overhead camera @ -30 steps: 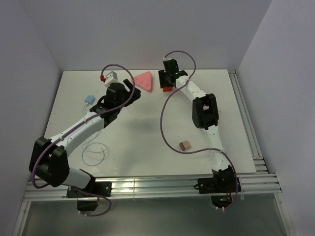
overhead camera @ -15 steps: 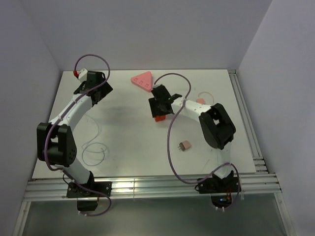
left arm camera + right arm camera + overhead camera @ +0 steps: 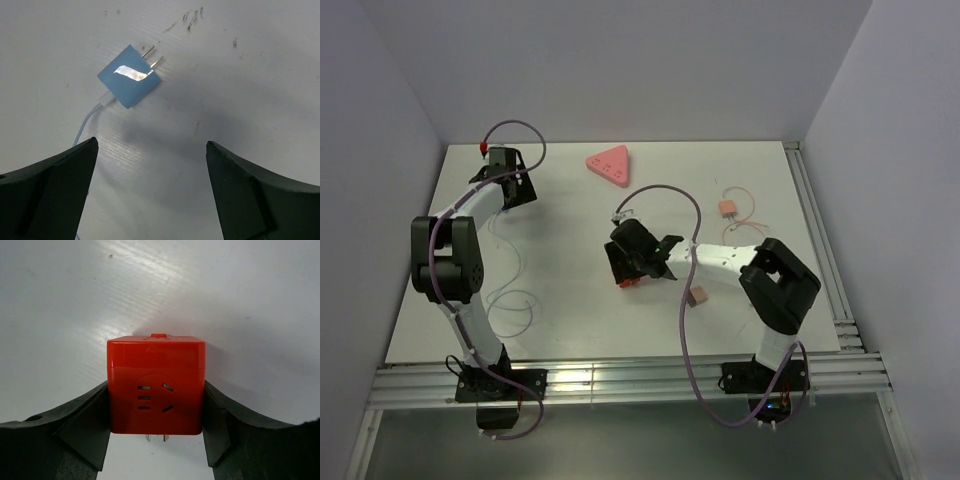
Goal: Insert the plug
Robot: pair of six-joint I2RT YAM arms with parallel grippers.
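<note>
A blue plug (image 3: 129, 76) with two metal prongs and a white cable lies flat on the white table, just beyond my left gripper (image 3: 151, 142). That gripper hangs over it, open and holding nothing. In the top view the left gripper (image 3: 508, 188) is at the far left back of the table, and the arm hides the blue plug. My right gripper (image 3: 156, 390) is shut on a red socket cube (image 3: 156, 385), whose slotted face is toward the camera and whose two prongs point down. In the top view the red socket cube (image 3: 628, 282) is near the table's middle.
A pink triangular block (image 3: 610, 163) lies at the back centre. A pink plug (image 3: 727, 208) with a thin looped wire sits at the back right. A small brown plug (image 3: 697, 297) lies beside the right arm. A loose white wire loop (image 3: 510, 310) lies at the front left.
The left arm swung back to the far left corner and its jaws opened wide. The right gripper carried the red socket cube from the back toward the table's middle.
</note>
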